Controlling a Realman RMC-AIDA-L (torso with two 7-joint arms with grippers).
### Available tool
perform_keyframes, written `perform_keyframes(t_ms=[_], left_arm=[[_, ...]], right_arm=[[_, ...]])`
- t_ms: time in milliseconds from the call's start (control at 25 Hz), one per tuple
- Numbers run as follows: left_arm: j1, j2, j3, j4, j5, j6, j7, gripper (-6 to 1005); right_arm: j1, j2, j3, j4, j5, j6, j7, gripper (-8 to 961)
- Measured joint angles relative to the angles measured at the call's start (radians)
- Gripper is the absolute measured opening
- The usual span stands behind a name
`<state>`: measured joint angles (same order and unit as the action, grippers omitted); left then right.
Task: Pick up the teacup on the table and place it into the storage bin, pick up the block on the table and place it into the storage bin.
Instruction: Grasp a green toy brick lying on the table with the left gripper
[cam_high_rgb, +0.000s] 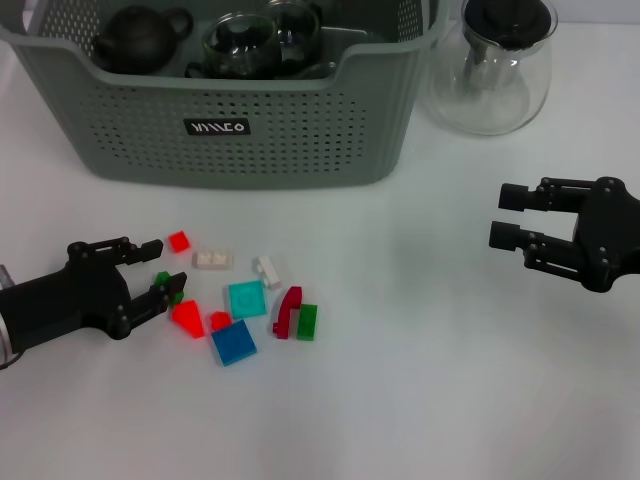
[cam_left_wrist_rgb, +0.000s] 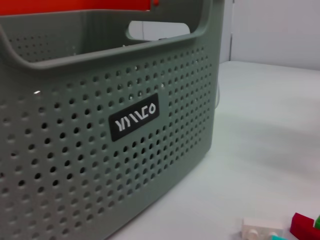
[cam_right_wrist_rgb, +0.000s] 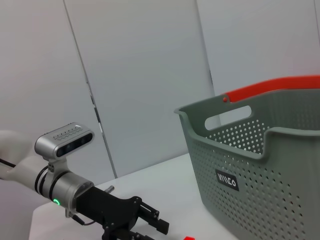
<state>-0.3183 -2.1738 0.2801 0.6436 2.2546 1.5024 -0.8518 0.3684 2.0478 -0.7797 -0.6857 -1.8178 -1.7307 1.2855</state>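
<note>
With its fingers spread, the left gripper (cam_high_rgb: 158, 268) sits low at the blocks (cam_high_rgb: 232, 342) — lined up to grab one for the storage bin (cam_high_rgb: 240, 140) behind; right gripper (cam_high_rgb: 508, 216) waits apart, also open.

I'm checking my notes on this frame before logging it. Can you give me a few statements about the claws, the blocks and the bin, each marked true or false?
1. The storage bin already holds a dark teapot. True.
2. The left claw is lifting the blue block. False: that block lies on the table, apart from the claw, which sits open at the left edge of the block cluster.
3. The right claw is open and holds nothing. True.
4. The glass pitcher stands inside the bin. False: it stands on the table beside the bin's right end.
5. The teal block lies inside the bin. False: it lies on the table before it.
</note>
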Motion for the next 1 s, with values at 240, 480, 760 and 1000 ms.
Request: perform_keyframes(t_ms=[240,480,760,1000], left_arm=[[0.001,0.000,0.001,-0.006,0.008,-0.004,0.008,474],[0.006,0.000,-0.001,-0.026,0.002,-0.006,0.026,506],[0.006,0.000,-0.001,-0.030,0.002,-0.041,0.027,580],[0.001,0.001,-0.003,-0.050,0.002,-0.084,0.031,666]], right_arm=[[0.003,0.000,-0.001,0.000,0.000,0.000,0.000,505],[0.003,0.000,-0.001,0.000,0.000,0.001,0.004,505],[0.004,-0.001,0.000,0.000,0.000,0.004,0.007,504],[0.004,0.000,-0.001,0.000,0.000,0.004,0.008,504]])
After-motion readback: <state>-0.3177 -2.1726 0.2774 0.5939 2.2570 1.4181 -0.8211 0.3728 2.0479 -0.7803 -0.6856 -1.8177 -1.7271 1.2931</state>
